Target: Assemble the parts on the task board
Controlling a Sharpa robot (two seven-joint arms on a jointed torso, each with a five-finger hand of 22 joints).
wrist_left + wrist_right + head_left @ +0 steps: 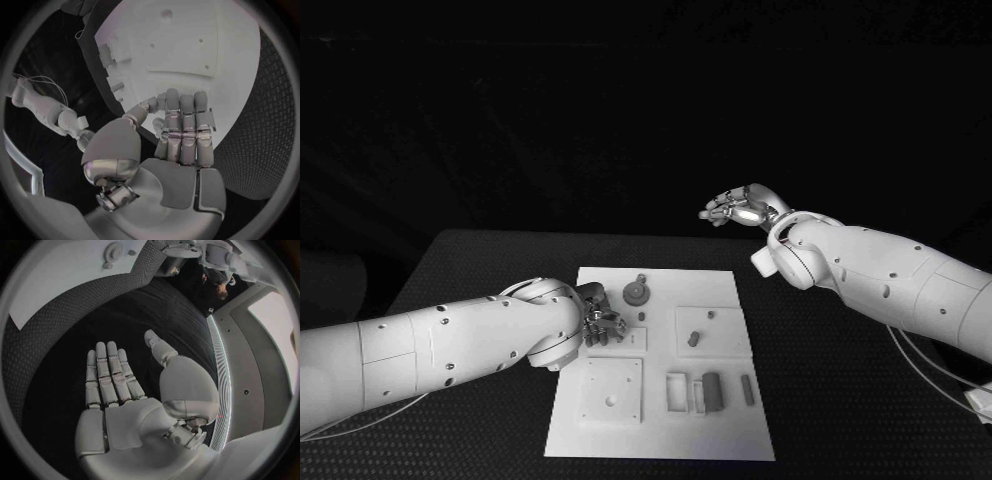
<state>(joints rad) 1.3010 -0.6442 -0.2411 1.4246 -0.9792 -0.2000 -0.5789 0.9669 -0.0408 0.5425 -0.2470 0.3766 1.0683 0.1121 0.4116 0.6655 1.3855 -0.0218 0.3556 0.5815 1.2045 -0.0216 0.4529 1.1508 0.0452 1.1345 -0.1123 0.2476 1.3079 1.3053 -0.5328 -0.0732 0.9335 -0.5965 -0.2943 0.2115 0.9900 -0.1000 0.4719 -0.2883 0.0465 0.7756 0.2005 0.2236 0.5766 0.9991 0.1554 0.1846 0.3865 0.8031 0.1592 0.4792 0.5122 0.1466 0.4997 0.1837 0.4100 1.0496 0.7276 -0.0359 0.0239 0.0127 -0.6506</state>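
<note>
Left hand (599, 325) sits low over the left edge of the task board (733, 430), at the square recess beside the gear-shaped part (635, 292). In the left wrist view its fingers (184, 131) are curled and close together, tips over the white plate, thumb closed against the index fingertip; no part shows between them. Judgement: a hand probably holding a piece at that station — whether the tips touch the board cannot be told.

On the board itself, the parts lie in their own places: the gear near the top, a small slotted piece (694, 339) in the middle-right square, and upright narrow pieces (713, 391) in the lower-right row. A plain square plate (612, 392) occupies the lower left. Assembly appears at an early stage.

Right hand (740, 208) is raised well clear beyond the board's far right corner. The right wrist view shows it flat, fingers (106, 374) extended, holding nothing — likely parked to keep out of the left arm's way.
</note>
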